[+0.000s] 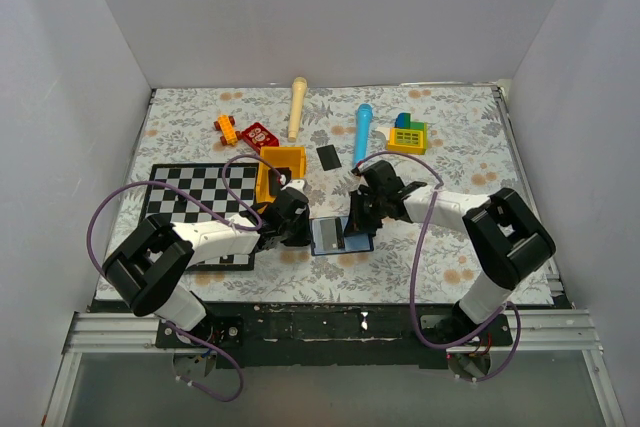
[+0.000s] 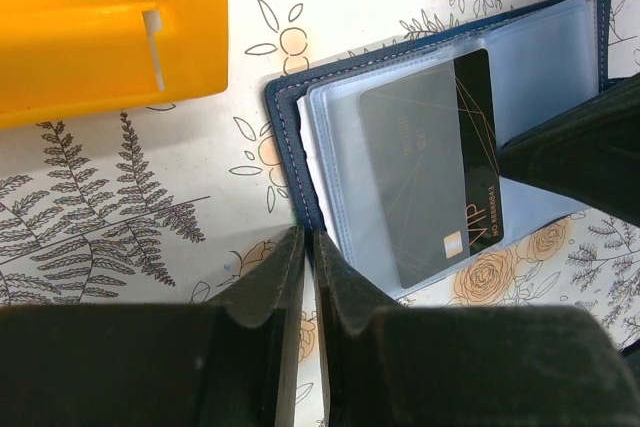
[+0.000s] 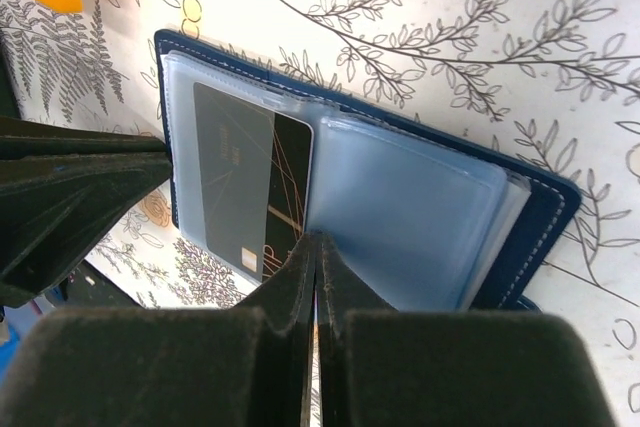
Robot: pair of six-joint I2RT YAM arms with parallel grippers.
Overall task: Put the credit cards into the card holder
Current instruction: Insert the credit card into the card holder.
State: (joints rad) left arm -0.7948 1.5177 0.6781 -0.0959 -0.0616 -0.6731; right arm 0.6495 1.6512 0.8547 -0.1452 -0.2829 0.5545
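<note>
One card (image 2: 430, 177) sits most of the way inside a clear pocket of the holder (image 2: 283, 127), which lies open on the worktop (image 1: 450, 137). Only a dark strip along the card's long edge shows bare, on the side toward the holder's middle.

Left pincer (image 2: 308, 247) is clenched at the holder's outer edge. The gap between its jaws is a sliver, and it looks to be nipping the navy cover there to pin it down.

Right pincer (image 3: 318, 247) is clenched too, jaws pressed flat together with nothing between them. Its tip is set against the card's bare edge near the holder's middle.

So the step in hand, by my read, is seating the first card, with a closed tip used as a pusher. The next move calls for a short, flat shove toward the holder's outer edge. It has to stay low enough to catch the card rather than ride over the plastic, with the left stopping the cover from sliding.

Other card (image 1: 328, 157) lies flat on the worktop a little beyond the holder's far side, untouched. It will need picking up once this one is home.
</note>
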